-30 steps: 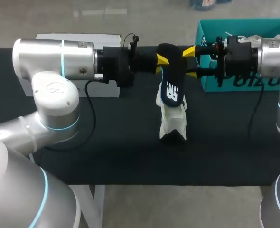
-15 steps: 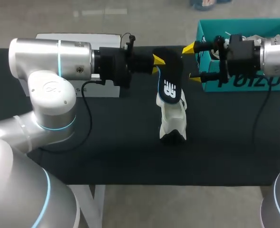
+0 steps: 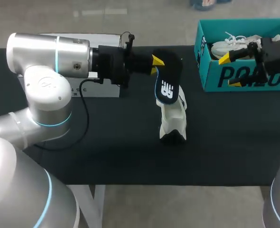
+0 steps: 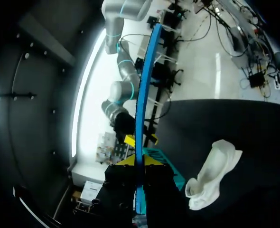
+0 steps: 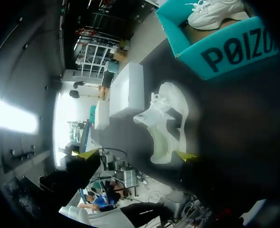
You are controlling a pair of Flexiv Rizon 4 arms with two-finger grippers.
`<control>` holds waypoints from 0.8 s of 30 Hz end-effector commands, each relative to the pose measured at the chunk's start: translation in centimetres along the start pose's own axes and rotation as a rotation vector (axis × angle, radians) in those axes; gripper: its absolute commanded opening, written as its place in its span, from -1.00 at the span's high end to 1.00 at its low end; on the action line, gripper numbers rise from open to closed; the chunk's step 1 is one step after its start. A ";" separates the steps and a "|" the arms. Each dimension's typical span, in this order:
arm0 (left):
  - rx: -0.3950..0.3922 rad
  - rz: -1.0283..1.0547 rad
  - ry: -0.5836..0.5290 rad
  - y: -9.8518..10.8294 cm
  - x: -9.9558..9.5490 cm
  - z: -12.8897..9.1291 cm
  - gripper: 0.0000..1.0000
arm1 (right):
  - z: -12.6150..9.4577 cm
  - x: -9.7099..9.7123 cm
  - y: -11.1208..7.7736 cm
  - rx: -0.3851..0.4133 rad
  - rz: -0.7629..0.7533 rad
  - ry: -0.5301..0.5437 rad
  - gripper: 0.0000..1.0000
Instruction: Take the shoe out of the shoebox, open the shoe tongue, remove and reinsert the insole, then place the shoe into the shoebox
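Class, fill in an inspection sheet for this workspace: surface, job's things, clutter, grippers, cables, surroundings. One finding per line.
Surface: black table.
Job's things: white shoe on the table; black insole held over it; teal shoebox holding a second shoe.
Clutter: white box behind the left arm.
Grippers: left gripper shut on the insole; right gripper open, fingers apart, in front of the shoebox.
Cables: black cable looping from the left arm.
Surroundings: busy lab with equipment and a person.
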State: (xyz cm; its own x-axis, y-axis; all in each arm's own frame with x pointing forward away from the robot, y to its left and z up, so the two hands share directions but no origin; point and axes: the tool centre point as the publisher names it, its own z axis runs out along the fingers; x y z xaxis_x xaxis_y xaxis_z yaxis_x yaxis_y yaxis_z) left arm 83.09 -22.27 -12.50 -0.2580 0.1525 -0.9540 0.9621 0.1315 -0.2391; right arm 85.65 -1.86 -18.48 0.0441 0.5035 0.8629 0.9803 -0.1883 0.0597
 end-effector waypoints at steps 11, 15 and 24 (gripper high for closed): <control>-0.003 -0.031 0.010 -0.2 0.7 -0.4 1.00 | -4.6 -0.3 -2.3 0.056 -0.067 -0.091 -1.00; -0.006 -0.036 0.005 -0.5 0.6 -0.4 1.00 | -4.6 -0.3 -2.3 0.056 -0.067 -0.091 -1.00; -0.006 -0.036 0.005 -0.5 0.6 -0.4 1.00 | -4.6 -0.3 -2.3 0.056 -0.067 -0.091 -1.00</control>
State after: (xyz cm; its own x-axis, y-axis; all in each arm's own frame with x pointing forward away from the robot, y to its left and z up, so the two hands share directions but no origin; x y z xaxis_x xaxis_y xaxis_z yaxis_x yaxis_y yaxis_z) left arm 82.50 -21.80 -12.83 -0.2932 0.1517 -0.9439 0.9517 0.1406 -0.2731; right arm 82.57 -5.47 -16.53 -0.0082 0.5854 0.8107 0.9908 -0.1045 0.0856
